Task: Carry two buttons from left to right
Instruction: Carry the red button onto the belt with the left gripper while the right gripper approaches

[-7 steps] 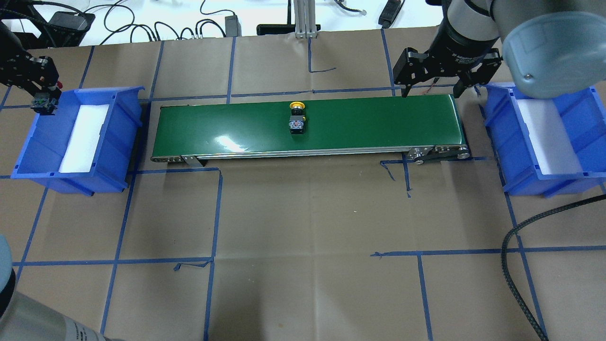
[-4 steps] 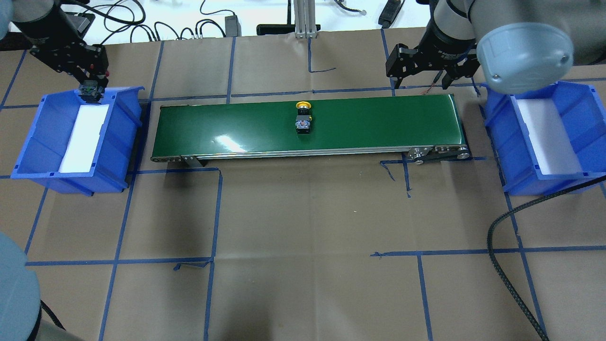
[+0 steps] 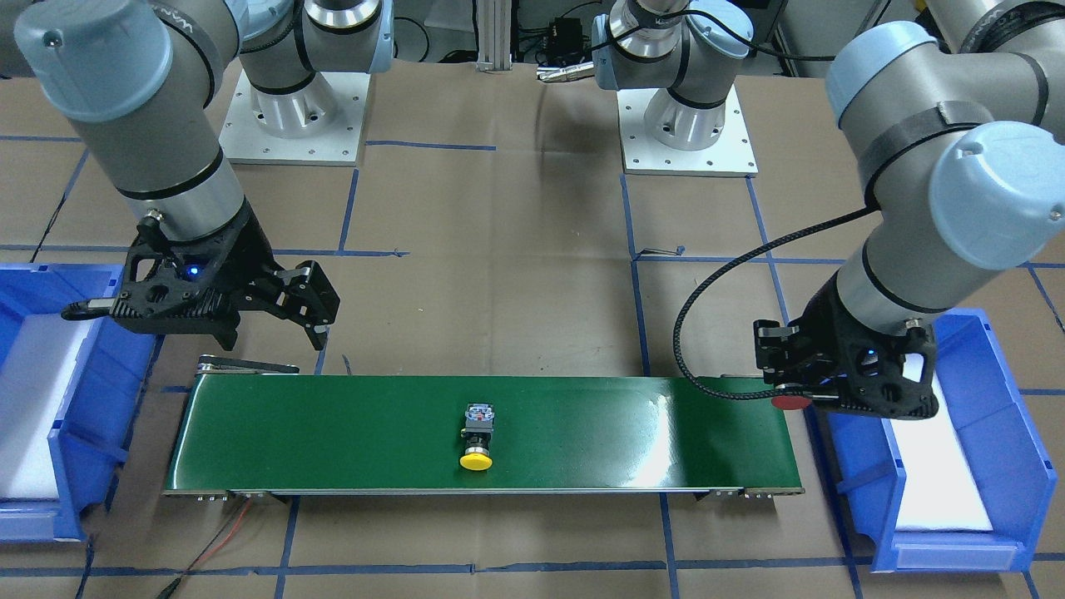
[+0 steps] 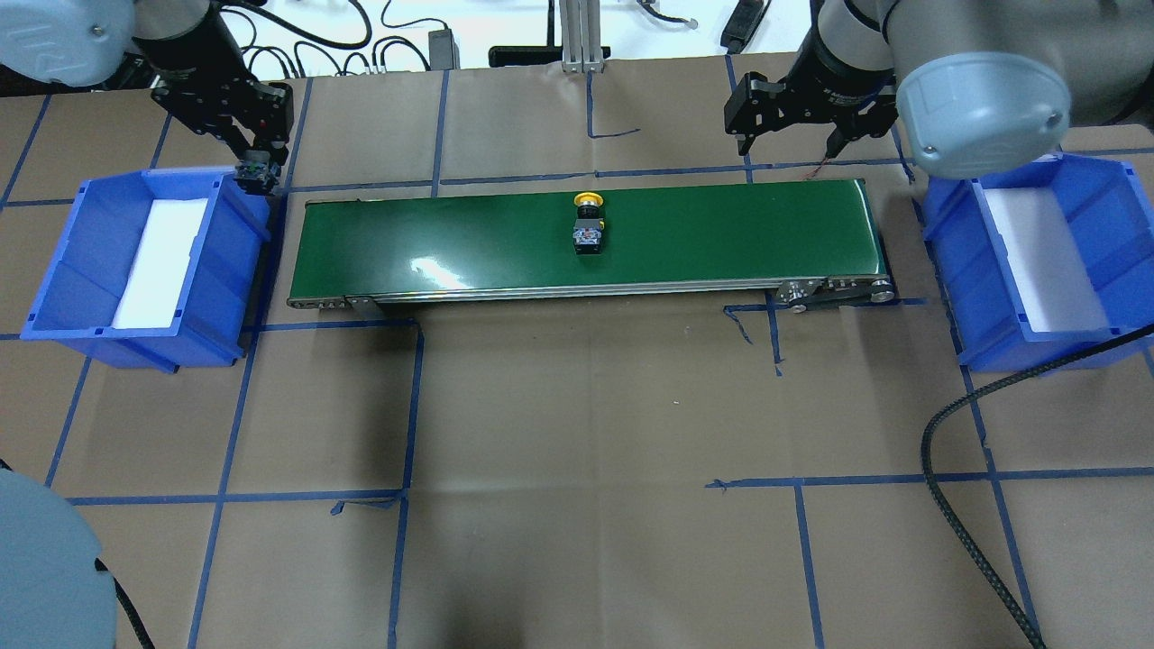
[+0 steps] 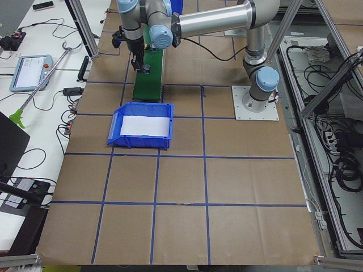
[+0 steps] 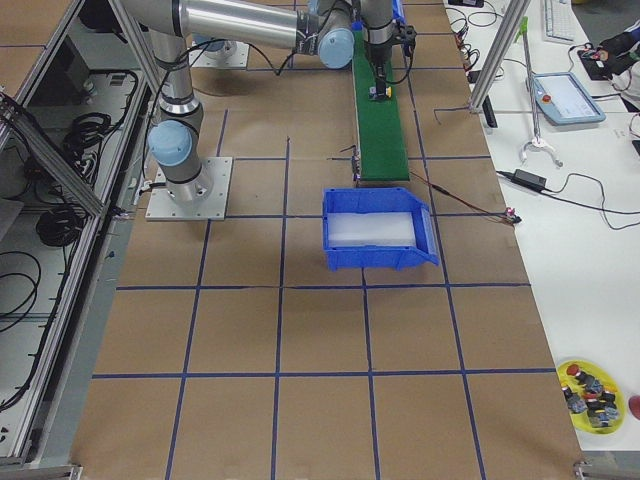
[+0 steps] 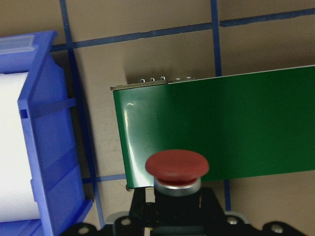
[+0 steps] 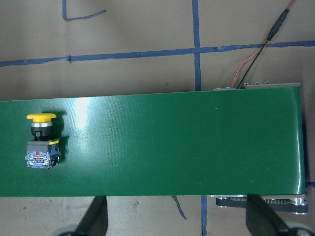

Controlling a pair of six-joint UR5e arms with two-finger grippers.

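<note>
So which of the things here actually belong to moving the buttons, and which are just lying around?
Part of the job: yellow button, lying on the green conveyor belt; red button, held in the left gripper; left blue bin; right blue bin; right gripper, open.
Just lying about: yellow dish of small parts; tablet; cables.
</note>
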